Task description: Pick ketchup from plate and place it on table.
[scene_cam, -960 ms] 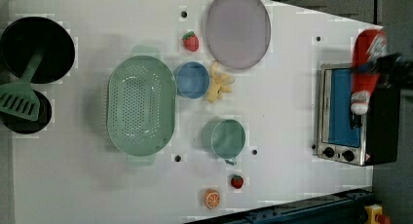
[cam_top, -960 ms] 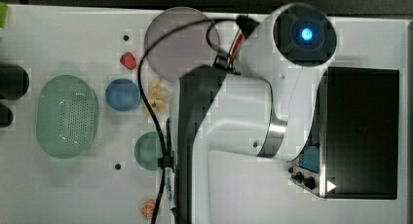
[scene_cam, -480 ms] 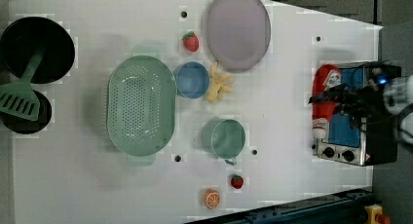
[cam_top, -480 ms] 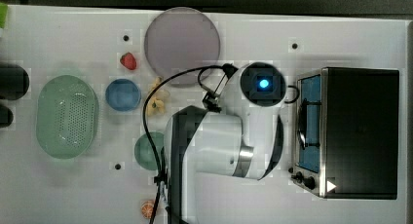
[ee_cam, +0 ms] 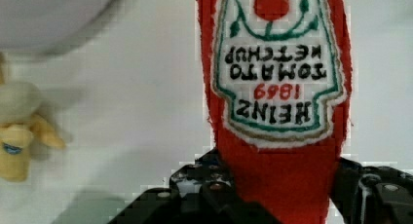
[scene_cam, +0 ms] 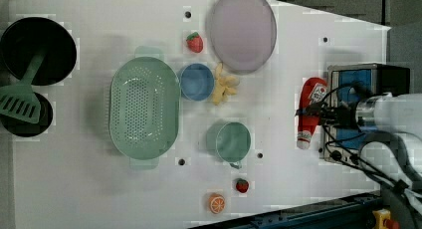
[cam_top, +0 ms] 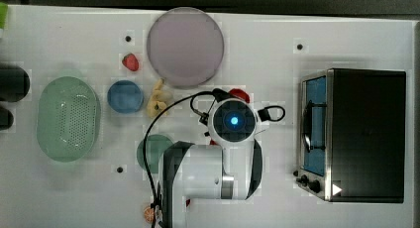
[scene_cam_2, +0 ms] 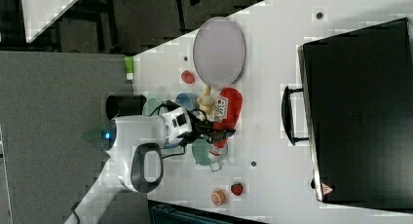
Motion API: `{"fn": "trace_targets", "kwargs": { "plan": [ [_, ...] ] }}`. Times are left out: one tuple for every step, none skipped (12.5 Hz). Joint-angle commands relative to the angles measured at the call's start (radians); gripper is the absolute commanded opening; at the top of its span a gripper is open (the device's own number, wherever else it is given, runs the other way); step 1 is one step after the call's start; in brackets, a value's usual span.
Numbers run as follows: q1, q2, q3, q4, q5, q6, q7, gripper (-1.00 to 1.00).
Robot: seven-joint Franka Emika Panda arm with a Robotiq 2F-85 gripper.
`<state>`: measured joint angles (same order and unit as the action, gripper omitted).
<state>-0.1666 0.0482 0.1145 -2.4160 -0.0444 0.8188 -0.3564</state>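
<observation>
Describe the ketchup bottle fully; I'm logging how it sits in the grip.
The ketchup bottle is a soft, plush-looking red toy with a stitched white label edged in green, reading Heinz Tomato Ketchup, and a pale cap end. The gripper is clamped on its narrower part. It has left the lilac plate, which lies bare, and is over the white table. Whether it touches the table cannot be told.

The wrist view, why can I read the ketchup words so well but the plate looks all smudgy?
In the wrist view the ketchup sits close to the camera, held by the gripper, so its label is sharp; the plate edge and the yellow toy lie farther off and look soft. In the top view the plate looks evenly lit, with blocky speckles along its rim.
</observation>
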Motion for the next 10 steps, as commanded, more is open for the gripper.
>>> {"fn": "trace_targets", "kwargs": {
  "plan": [
    [0.002,0.068,0.001,0.003,-0.005,0.042,0.08,0.16],
    [0.001,0.092,0.0,0.003,-0.005,0.066,0.08,0.22],
    [0.001,0.111,-0.002,0.002,-0.005,0.091,0.08,0.41],
    [0.001,0.119,-0.003,0.002,-0.005,0.116,0.08,0.64],
    [0.001,0.115,-0.002,0.006,-0.005,0.129,0.082,0.86],
    [0.001,0.104,-0.001,0.02,-0.005,0.113,0.091,1.0],
    [0.002,0.086,-0.001,0.041,-0.003,0.068,0.114,1.0],
    [0.002,0.062,0.001,0.071,-0.001,0.006,0.147,1.0],
    [0.001,0.034,0.004,0.11,0.0,-0.063,0.176,1.0],
    [0.001,0.003,0.007,0.154,0.0,-0.131,0.185,1.0]
  ]
}}
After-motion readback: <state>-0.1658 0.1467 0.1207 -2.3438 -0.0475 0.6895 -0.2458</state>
